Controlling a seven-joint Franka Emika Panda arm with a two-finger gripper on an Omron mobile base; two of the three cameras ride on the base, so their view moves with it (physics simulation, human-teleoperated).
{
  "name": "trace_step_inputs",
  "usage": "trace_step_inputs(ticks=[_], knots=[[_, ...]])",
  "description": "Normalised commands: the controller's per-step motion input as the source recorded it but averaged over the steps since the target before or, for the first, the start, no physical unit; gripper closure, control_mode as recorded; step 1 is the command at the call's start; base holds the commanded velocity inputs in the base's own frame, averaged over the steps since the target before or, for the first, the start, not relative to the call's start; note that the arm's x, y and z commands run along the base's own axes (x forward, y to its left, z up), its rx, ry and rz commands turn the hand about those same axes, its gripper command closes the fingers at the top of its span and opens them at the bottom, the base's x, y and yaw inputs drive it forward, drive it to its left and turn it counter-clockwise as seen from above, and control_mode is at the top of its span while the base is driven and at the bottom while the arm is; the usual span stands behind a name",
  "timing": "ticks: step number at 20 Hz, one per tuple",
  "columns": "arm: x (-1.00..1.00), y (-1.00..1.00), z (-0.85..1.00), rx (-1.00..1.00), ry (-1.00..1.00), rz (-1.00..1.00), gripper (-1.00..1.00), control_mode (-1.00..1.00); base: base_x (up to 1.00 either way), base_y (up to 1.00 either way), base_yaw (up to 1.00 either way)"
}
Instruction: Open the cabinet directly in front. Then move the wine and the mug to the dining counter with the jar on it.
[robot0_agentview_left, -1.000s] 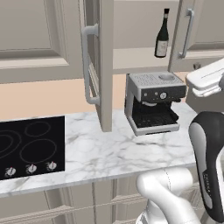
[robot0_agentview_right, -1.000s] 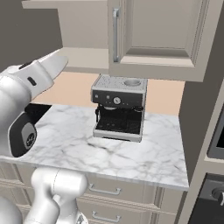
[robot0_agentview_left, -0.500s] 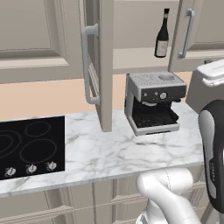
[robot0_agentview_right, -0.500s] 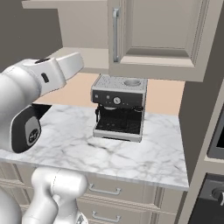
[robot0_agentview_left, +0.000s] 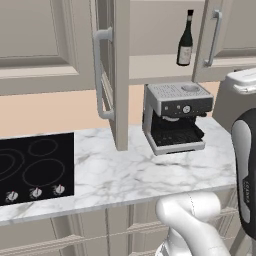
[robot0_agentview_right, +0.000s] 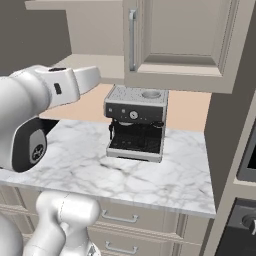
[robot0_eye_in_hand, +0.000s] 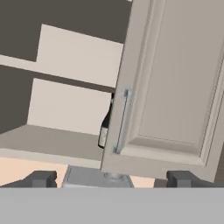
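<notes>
The cabinet (robot0_agentview_left: 150, 30) has its left door (robot0_agentview_left: 120, 75) swung fully out, edge-on to me, and its right door (robot0_agentview_left: 222, 35) closed. The wine (robot0_agentview_left: 185, 42), a dark bottle with a pale label, stands at the right of the cabinet floor. In the hand view the right door (robot0_eye_in_hand: 175, 87) hides most of the wine (robot0_eye_in_hand: 104, 131), which shows just left of the silver handle (robot0_eye_in_hand: 122, 120). My gripper (robot0_eye_in_hand: 111, 179) is open, holds nothing, and hangs below and in front of the cabinet. The mug, the dining counter and the jar are out of view.
A silver coffee machine (robot0_agentview_left: 175, 117) stands on the marble counter (robot0_agentview_left: 120, 175) under the cabinet. A black cooktop (robot0_agentview_left: 30, 167) lies at the left. My white arm (robot0_agentview_right: 45, 100) rises before the counter. A dark tall unit (robot0_agentview_right: 240, 125) closes the right side.
My arm has swung: its upper link has lifted and turned towards the cabinet. The doors, the wine and the coffee machine have not moved.
</notes>
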Motion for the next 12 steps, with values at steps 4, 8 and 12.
trace_step_inputs(ticks=[4, 8, 12], knots=[[0.22, 0.00, -0.09, 0.09, 0.00, 0.00, -1.00, -1.00, 0.00, 0.00, 0.00], [0.24, 0.00, 0.00, 0.04, -0.03, 0.00, -1.00, -1.00, 0.00, 0.00, 0.00], [0.18, -0.18, 0.00, 0.03, -0.06, 0.00, -1.00, -1.00, 0.00, 0.00, 0.00]])
